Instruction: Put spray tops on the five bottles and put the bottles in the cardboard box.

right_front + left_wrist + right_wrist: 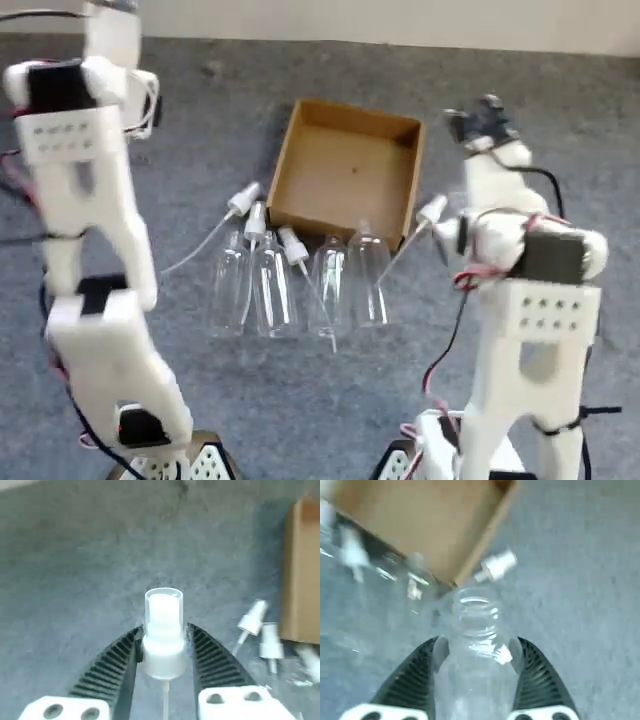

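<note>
I am gripping a spray top (pixel 163 637) in my left claw (pixel 163 629) and a bottle (pixel 475 662) in my right claw (pixel 478 644); joining them, I think, needs careful alignment.

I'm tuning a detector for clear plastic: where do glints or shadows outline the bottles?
High view: soft even light, pale streaks mark the lying bottles, shadows faint. Right wrist view: bright glints on the neck threads of the gripped bottle. Left wrist view: the spray top is matte white, no glare.
</note>
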`<move>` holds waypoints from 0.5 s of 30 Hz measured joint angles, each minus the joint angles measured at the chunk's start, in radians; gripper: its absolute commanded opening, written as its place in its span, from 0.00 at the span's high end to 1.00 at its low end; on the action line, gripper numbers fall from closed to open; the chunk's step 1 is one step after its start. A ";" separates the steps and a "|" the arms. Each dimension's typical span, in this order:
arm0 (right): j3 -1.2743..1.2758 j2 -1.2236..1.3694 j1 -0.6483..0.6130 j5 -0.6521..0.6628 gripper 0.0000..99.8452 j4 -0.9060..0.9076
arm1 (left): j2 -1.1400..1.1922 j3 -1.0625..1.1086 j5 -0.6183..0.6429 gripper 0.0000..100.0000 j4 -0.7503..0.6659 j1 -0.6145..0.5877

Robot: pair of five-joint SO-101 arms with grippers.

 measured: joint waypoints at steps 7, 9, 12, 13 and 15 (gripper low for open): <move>0.066 -0.101 -0.427 -0.169 0.99 -0.149 | -0.689 0.393 0.166 1.00 -0.023 0.089; 0.146 -0.112 -0.522 -0.195 0.99 -0.242 | -0.856 0.480 0.245 1.00 -0.087 0.109; 0.319 -0.117 -0.626 -0.207 0.99 -0.414 | -1.042 0.608 0.350 1.00 -0.213 0.121; 0.376 -0.117 -0.644 -0.210 0.99 -0.477 | -1.091 0.649 0.371 1.00 -0.256 0.126; 0.488 -0.118 -0.663 -0.213 0.99 -0.586 | -1.172 0.726 0.402 1.00 -0.333 0.129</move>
